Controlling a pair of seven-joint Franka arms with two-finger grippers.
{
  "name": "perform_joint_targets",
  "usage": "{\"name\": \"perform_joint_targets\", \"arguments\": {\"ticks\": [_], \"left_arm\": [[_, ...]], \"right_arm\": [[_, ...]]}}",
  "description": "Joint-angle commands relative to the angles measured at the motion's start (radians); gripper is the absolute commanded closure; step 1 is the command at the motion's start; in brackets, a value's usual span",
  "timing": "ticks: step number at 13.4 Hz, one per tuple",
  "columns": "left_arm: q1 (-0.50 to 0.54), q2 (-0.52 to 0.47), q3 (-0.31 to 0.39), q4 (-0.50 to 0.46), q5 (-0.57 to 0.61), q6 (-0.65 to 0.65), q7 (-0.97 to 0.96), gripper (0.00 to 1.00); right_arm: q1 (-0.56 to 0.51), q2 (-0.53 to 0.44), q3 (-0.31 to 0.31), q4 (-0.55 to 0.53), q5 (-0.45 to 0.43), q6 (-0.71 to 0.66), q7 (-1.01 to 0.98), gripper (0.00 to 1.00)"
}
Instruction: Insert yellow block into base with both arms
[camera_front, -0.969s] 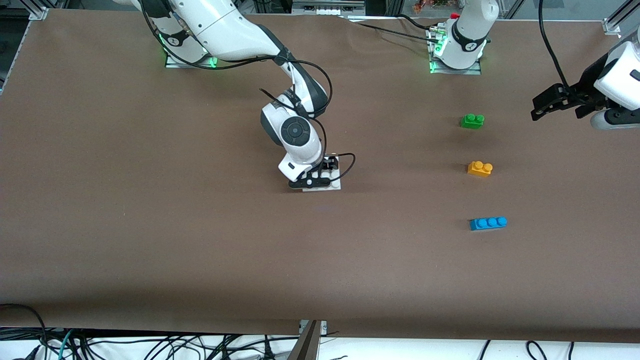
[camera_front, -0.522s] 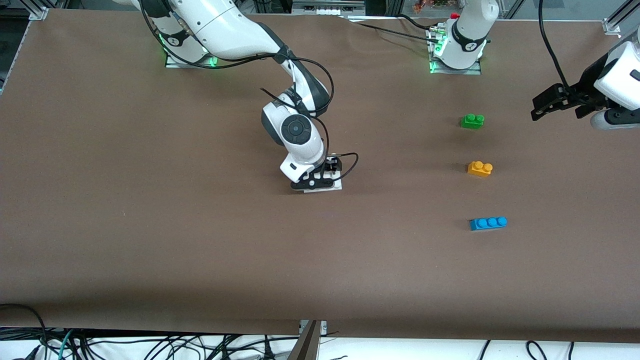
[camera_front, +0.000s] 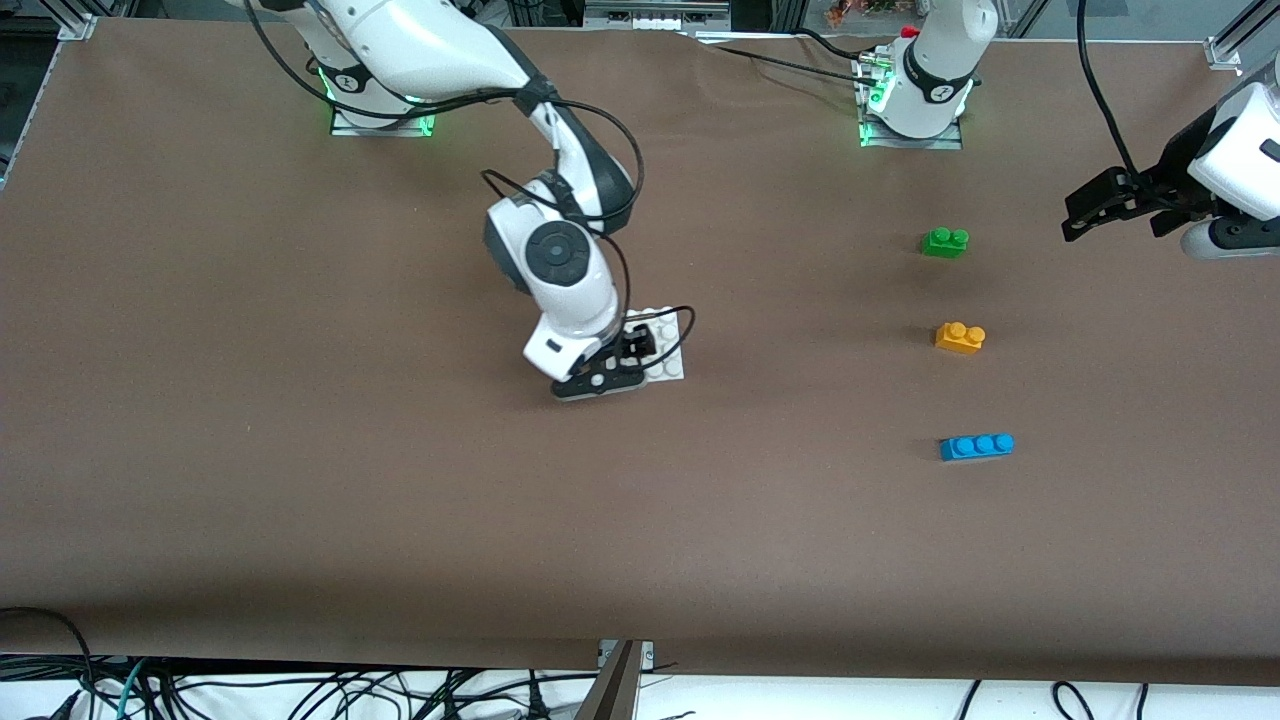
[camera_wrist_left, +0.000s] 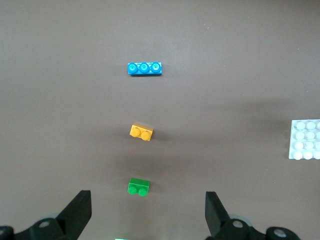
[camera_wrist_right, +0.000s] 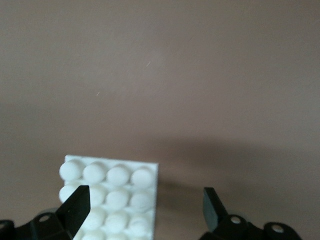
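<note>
1. The yellow block (camera_front: 960, 338) is a small orange-yellow plastic brick with two round studs on top, lying flat on the brown tabletop (camera_front: 300, 480) toward the left arm's end.
2. It sits between two other bricks, apart from both: a green brick (camera_front: 944, 242) with two studs farther from the front camera, and a longer blue brick (camera_front: 976, 446) with three studs nearer to it.
3. The base (camera_front: 665, 352) is a flat white square plate covered in rounded studs, resting near the middle of the tabletop, well apart from the three bricks.
4. The right gripper (camera_front: 598, 378) is raised above the base's edge on the side toward the right arm's end; its fingers are spread apart and hold nothing.
5. The right arm's wrist and cable hide part of the base in the front view, and the right wrist view cuts the plate off, showing one black finger (camera_wrist_right: 77, 205) over its studs.
6. The left gripper (camera_front: 1085, 212) hangs in the air over the left arm's end of the tabletop, its jaws wide and empty; the arm waits.
7. The left wrist view shows most of the base.
8. The tabletop covering looks matte and smooth; the bricks look glossy and hard.
</note>
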Motion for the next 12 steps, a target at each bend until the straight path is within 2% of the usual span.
{"name": "perform_joint_targets", "arguments": {"ticks": [1, 5, 8, 12], "left_arm": [[0.007, 0.008, -0.004, 0.024, -0.018, -0.005, 0.004, 0.0], [0.007, 0.008, -0.004, 0.024, -0.018, -0.005, 0.004, 0.0], [0.007, 0.008, -0.004, 0.024, -0.018, -0.005, 0.004, 0.0], [0.007, 0.008, -0.004, 0.024, -0.018, -0.005, 0.003, 0.0]], "right_arm": [[-0.016, -0.078, -0.059, -0.014, -0.01, -0.053, -0.062, 0.0], [-0.016, -0.125, -0.157, -0.016, -0.01, -0.064, -0.065, 0.0], [-0.026, -0.18, -0.235, -0.014, -0.007, -0.147, -0.112, 0.0], [-0.097, -0.265, -0.266, -0.014, -0.001, -0.25, -0.215, 0.0]]}}
